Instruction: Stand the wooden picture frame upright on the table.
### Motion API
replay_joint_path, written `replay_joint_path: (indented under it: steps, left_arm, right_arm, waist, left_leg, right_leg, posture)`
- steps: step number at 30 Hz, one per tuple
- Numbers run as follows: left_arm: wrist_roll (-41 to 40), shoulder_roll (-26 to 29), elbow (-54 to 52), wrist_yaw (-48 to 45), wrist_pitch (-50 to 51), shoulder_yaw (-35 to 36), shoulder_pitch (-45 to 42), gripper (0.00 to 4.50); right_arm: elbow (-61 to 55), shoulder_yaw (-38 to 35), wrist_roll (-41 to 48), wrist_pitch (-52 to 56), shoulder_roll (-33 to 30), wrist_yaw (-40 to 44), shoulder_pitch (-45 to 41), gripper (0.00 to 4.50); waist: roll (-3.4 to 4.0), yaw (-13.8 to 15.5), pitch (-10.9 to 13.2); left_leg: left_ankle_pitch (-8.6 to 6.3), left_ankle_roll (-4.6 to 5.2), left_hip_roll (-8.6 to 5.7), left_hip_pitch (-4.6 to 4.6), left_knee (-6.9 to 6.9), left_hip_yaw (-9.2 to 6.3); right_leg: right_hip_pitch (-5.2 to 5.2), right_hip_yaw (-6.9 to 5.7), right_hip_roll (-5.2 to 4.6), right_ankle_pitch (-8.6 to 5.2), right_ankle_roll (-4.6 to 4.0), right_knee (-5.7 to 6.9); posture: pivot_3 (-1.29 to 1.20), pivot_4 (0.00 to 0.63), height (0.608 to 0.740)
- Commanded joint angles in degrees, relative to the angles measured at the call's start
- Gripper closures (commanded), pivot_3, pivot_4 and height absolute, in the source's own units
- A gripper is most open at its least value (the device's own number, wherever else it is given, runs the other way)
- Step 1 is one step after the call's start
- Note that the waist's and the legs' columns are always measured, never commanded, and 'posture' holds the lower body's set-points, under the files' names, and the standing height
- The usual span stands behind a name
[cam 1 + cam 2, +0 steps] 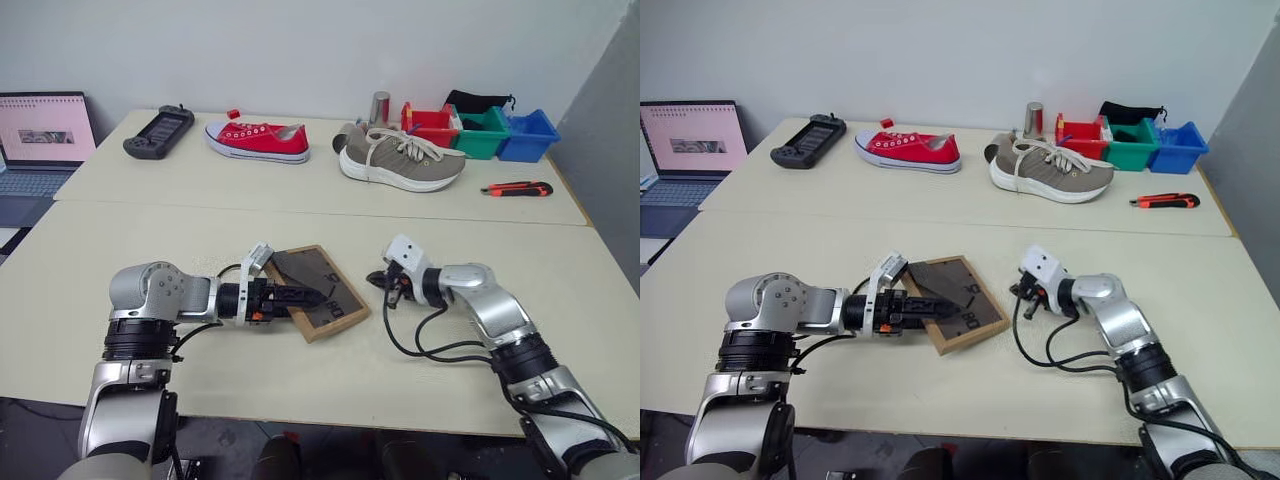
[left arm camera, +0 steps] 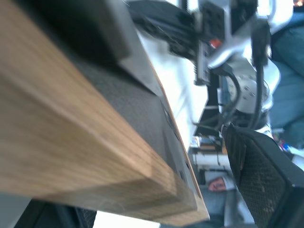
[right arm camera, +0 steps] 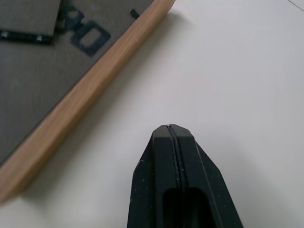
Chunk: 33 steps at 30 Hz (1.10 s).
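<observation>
The wooden picture frame (image 1: 318, 291) lay face-down on the bench (image 1: 300, 380). The left gripper (image 1: 300, 297) was spread over it, the right gripper (image 1: 382, 282) pressed together alongside; lifting remained.

No legible text, brand or nr anywhere except on the picture frame. Laptop (image 1: 40, 140) off the table's (image 1: 300, 380) far left corner has lit screen w/ lines of text, too small to read. Wooden picture frame (image 1: 335, 318) near the front edge: dark back panel shows dark numerals in head views, "80" among them; in right wrist view part of them too.
</observation>
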Motion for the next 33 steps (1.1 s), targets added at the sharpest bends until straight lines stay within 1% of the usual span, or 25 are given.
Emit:
replay_joint_path:
  steps: [1, 3, 4, 7, 9, 12, 16, 19, 26, 33]
  left_arm:
    - [-0.4, 0.0, 0.5, 2.6, 0.3, 3.4, -1.5, 0.59]
    - [0.6, 0.2, 1.9, 3.5, -0.5, 3.8, -2.2, 0.59]
    - [0.9, 0.3, 2.3, 3.6, -0.8, 3.9, -2.5, 0.59]
    - [2.1, -0.4, 4.8, 5.1, -2.2, 4.2, -3.6, 0.59]
    - [2.2, -0.6, 5.3, 4.9, -2.9, 3.5, -4.2, 0.59]
    - [2.4, -0.7, 5.7, 4.3, -3.4, 2.5, -4.6, 0.59]
    - [2.3, -0.1, 5.9, 3.4, -3.8, 1.4, -4.8, 0.59]
    - [2.3, 0.0, 5.9, 3.2, -3.7, 1.4, -5.0, 0.59]
    - [2.0, 0.1, 5.3, 3.1, -3.4, 1.4, -4.7, 0.59]
    - [1.7, 0.1, 4.4, 3.3, -2.8, 1.7, -4.2, 0.59]
  right_arm:
    - [-11.0, -3.0, 4.2, 2.4, -8.1, 7.5, 4.1, 4.5]
    - [-18.6, -3.2, 8.3, 4.4, -14.8, 14.4, 8.2, 4.5]
    - [-21.2, -3.3, 9.7, 5.1, -17.0, 16.5, 9.5, 4.5]
    - [-29.9, -3.1, 16.4, 12.0, -18.3, 18.4, 10.5, 4.5]
    - [-32.5, -0.3, 16.8, 13.9, -15.9, 16.6, 9.1, 4.5]
    - [-33.3, 5.1, 15.9, 15.0, -11.4, 14.5, 7.1, 4.5]
    - [-28.7, 10.8, 12.1, 12.6, -6.5, 12.3, 4.1, 4.5]
    - [-26.0, 13.8, 11.0, 11.0, -4.3, 12.3, 2.9, 4.5]
    - [-19.4, 16.2, 8.8, 7.6, 0.6, 11.3, 0.1, 4.5]
    - [-12.1, 16.6, 6.5, 3.8, 5.6, 9.9, -2.2, 4.5]
  waist:
    - [0.0, 0.3, 0.0]
    - [-0.01, 0.5, 0.0]
    - [-0.01, 0.6, 0.0]
    - [-0.03, 0.1, 0.0]
    - [-0.03, -0.3, 0.0]
    - [-0.04, -0.4, 0.0]
    - [-0.03, -0.1, 0.0]
    - [-0.04, 0.0, 0.0]
    - [-0.03, 0.0, 0.0]
    - [-0.03, 0.0, 0.0]
  left_leg:
    - [0.0, 0.0, 0.0, 0.0, 0.0, -0.02]
    - [-0.01, 0.0, 0.0, -0.01, -0.02, -0.01]
    - [0.0, 0.0, -0.03, -0.02, -0.02, -0.01]
    - [-0.01, 0.01, 0.01, 0.06, -0.06, 0.0]
    - [-0.01, 0.02, 0.02, 0.09, -0.04, -0.03]
    - [0.0, 0.03, 0.02, 0.12, -0.02, -0.06]
    - [0.0, 0.02, -0.01, 0.01, -0.01, -0.07]
    - [0.0, 0.01, -0.02, -0.02, -0.01, -0.06]
    - [0.0, 0.01, -0.01, -0.01, -0.02, -0.08]
    - [0.0, 0.0, 0.0, -0.01, -0.02, -0.1]
  right_leg:
    - [0.01, -0.02, 0.0, 0.0, 0.0, 0.0]
    - [0.02, -0.02, 0.0, 0.0, 0.0, -0.05]
    - [0.01, -0.01, 0.0, 0.0, 0.0, -0.07]
    - [0.02, 0.02, 0.03, -0.01, 0.02, -0.09]
    - [0.02, 0.04, 0.06, -0.02, 0.04, -0.05]
    - [0.02, 0.04, 0.08, -0.12, 0.21, -0.01]
    - [-0.01, 0.0, 0.04, -0.04, 0.07, -0.05]
    - [-0.01, 0.0, 0.01, -0.03, 0.06, -0.07]
    - [-0.01, -0.05, 0.02, -0.04, 0.06, -0.05]
    - [-0.02, -0.06, 0.02, -0.03, 0.06, -0.05]
  posture:
    - [0.0, 0.15, 0.74]
    - [0.0, 0.15, 0.74]
    - [0.0, 0.15, 0.74]
    - [0.0, 0.15, 0.74]
    - [0.0, 0.15, 0.74]
    - [0.0, 0.15, 0.74]
    - [0.0, 0.15, 0.74]
    - [0.0, 0.15, 0.74]
    - [0.0, 0.15, 0.74]
    - [0.0, 0.15, 0.74]
